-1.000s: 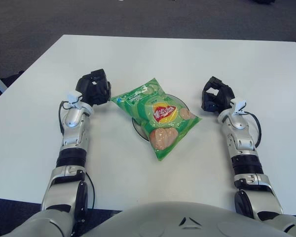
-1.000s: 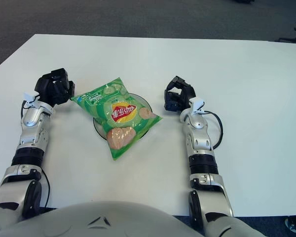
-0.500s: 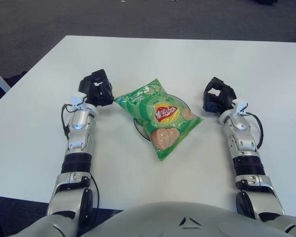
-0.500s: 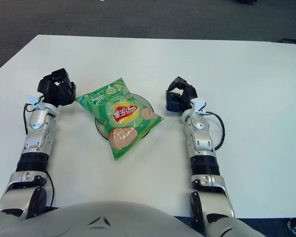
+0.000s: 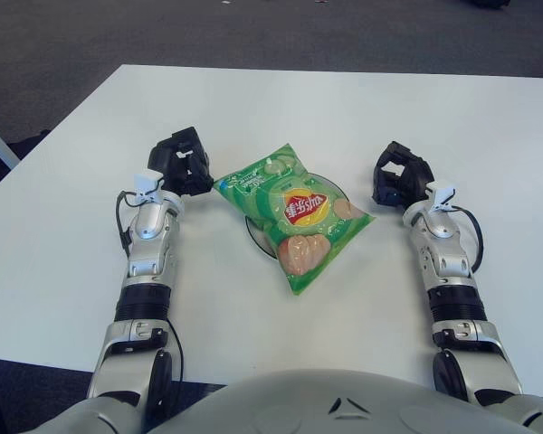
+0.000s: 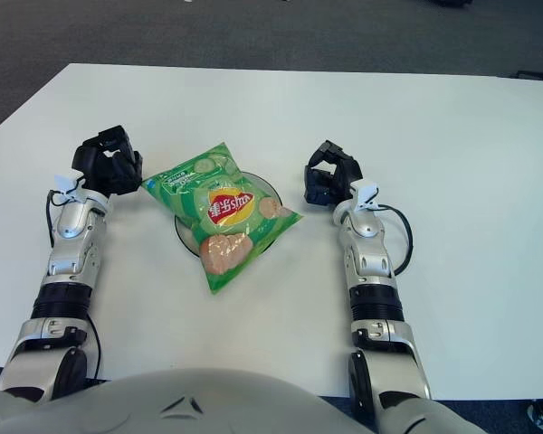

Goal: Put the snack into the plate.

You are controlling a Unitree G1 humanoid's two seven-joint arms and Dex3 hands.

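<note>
The left hand [image 5: 185, 161] has drifted rightward in the frame over the last second, from the left-centre toward the middle, and now sits just beside the upper-left corner of the snack [image 5: 292, 214]. Its forearm has shifted slightly with it: as it did a second ago, it runs nearly straight up the frame from the lower left. The snack has shifted a little to the right, so its upper-left corner lies further from the left edge than before. The right hand [image 5: 399, 178] has stayed almost still in the right-centre of the frame.
</note>
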